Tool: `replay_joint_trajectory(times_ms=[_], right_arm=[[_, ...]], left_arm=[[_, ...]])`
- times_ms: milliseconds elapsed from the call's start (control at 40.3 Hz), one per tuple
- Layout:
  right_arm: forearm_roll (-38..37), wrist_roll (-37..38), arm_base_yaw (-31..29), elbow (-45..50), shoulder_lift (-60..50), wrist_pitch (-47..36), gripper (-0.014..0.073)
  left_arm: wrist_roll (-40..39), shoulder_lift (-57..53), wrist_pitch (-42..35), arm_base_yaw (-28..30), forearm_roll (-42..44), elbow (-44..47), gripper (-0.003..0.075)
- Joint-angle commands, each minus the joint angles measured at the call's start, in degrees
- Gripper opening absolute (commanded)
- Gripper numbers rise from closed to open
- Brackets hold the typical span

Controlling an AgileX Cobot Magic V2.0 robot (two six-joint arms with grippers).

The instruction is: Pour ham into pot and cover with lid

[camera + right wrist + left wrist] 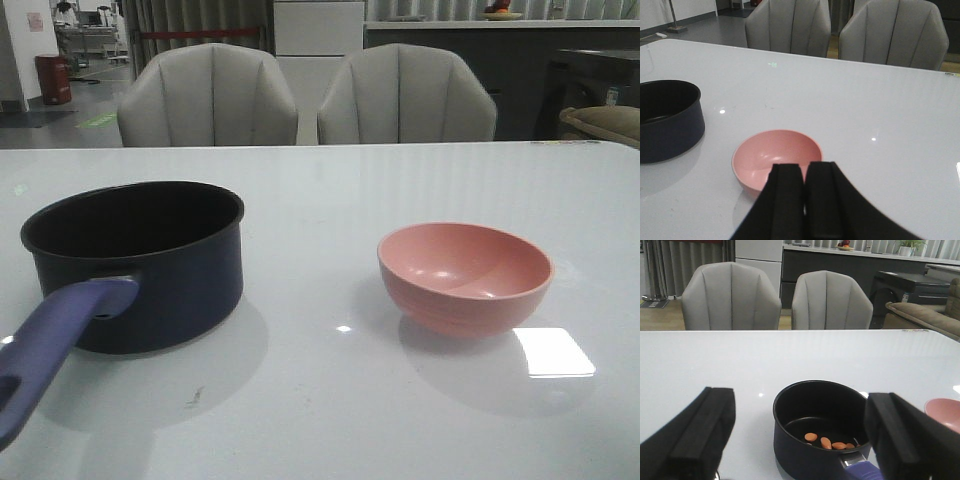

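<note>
Ham (832, 442) already lies in the pot (140, 262), seen from the front beside an empty pink bowl (465, 276); no lid shows, so covering may stall. Left wrist: left gripper (800, 435) gapes wide, holding nothing, short of the pot. Right wrist: right gripper (805, 200) seems closed, empty, short of the bowl.

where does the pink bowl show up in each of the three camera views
Front view: the pink bowl stands right of centre on the white table, empty, with the pot to its left.
Left wrist view: only a sliver of the bowl's rim shows at the right edge, past the pot, which holds the ham.
Right wrist view: it sits low in the middle, just beyond the right gripper.
Shared landmark: the dark pot, in all three views.
</note>
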Motion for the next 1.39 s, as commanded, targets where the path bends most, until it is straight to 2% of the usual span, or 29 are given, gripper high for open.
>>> replay_joint_trajectory(times_ms=[0, 422, 521, 720, 819, 1068, 1366], right_arm=[[-0.1, -0.7, 0.0, -1.5, 0.3, -5.3, 0.0147], [-0.1, -0.7, 0.0, -1.5, 0.3, -5.3, 0.0147], [-0.1, -0.7, 0.0, -1.5, 0.3, -5.3, 0.0147], [-0.1, -0.7, 0.0, -1.5, 0.3, -5.3, 0.0147], [-0.1, -0.7, 0.0, -1.5, 0.3, -5.3, 0.0147], [-0.1, -0.7, 0.0, -1.5, 0.3, -5.3, 0.0147], [-0.1, -0.7, 0.0, -1.5, 0.3, -5.3, 0.0147]], left_arm=[[-0.2, 0.7, -4.8, -0.5, -0.4, -1.5, 0.0572], [-0.2, 0.6, -5.6, -0.4, -0.4, -0.6, 0.0572], [-0.2, -0.3, -6.7, 2.2, 0.0, 1.5, 0.0572], [-0.2, -6.1, -13.1, 11.7, 0.8, 9.7, 0.0572], [-0.2, -9.4, -13.5, 13.7, 1.3, 13.1, 0.0572], [-0.2, -9.6, -14.8, 14.1, 2.7, 18.4, 0.0572], [-0.2, -9.6, -16.4, 14.1, 2.7, 19.1, 0.0572]])
